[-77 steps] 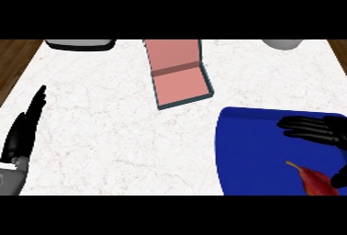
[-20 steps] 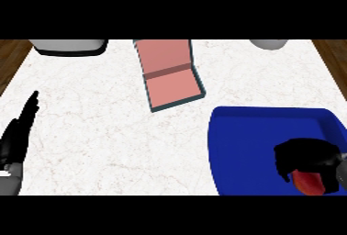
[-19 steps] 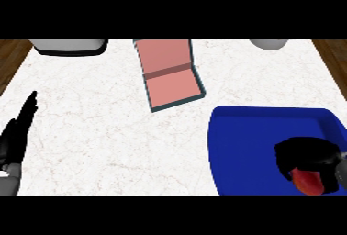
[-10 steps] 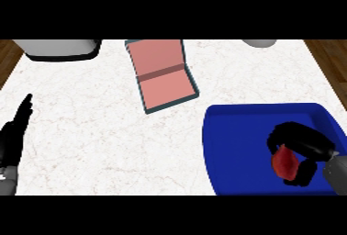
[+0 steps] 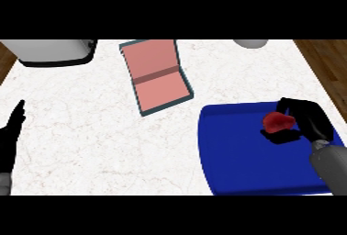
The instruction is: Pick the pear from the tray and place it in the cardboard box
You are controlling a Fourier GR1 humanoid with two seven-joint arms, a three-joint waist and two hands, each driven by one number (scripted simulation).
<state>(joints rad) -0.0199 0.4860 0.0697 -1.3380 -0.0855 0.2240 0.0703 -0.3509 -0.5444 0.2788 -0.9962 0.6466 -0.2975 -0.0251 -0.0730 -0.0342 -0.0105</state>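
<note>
The robot's right hand point(image 5: 306, 120) curls its black fingers around a red pear point(image 5: 278, 121) over the upper right part of the blue tray point(image 5: 244, 160), the fruit showing on the hand's left side between fingers and thumb. The pink-lined cardboard box point(image 5: 158, 75) lies open on the white marble counter point(image 5: 95, 137), close by the tray, just to its upper left. The left hand point(image 5: 9, 137) rests at the counter's left edge, fingers straight and pointing up.
</note>
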